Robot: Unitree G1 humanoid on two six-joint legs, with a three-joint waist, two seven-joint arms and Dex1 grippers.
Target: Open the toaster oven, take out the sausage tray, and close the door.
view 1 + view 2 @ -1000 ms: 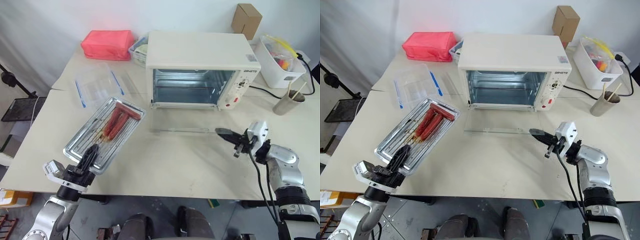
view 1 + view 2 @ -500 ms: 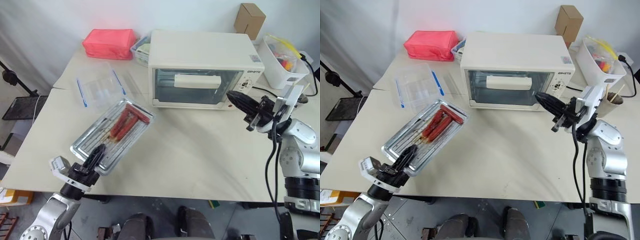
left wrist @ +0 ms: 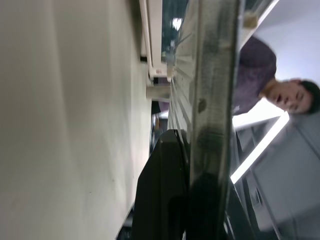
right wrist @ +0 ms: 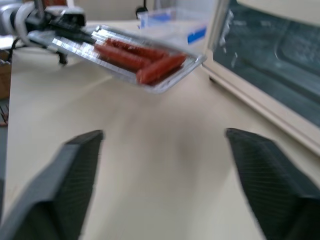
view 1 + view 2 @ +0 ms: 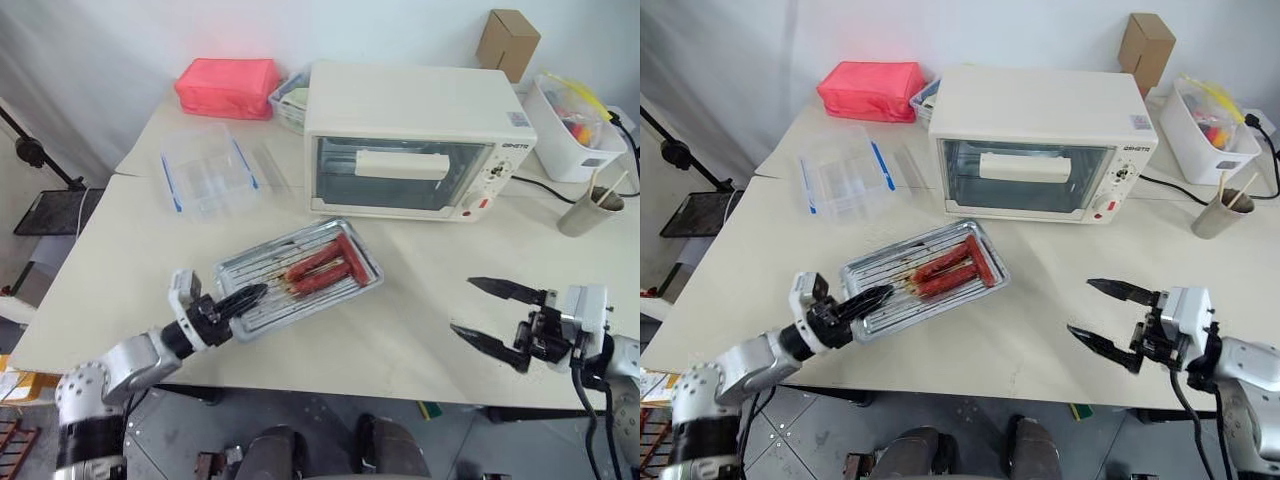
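Sausage tray (image 5: 300, 277) clamped in left gripper (image 5: 245, 296), lifted

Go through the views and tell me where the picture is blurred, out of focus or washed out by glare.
Right wrist view: the hand's two fingers are soft and out of focus, and the tray with the sausages is smeared. Left wrist view: the tray edge is a close blur, with a bright washed-out strip behind. Left eye view: sharp, evenly lit; faint reflections on the oven door.
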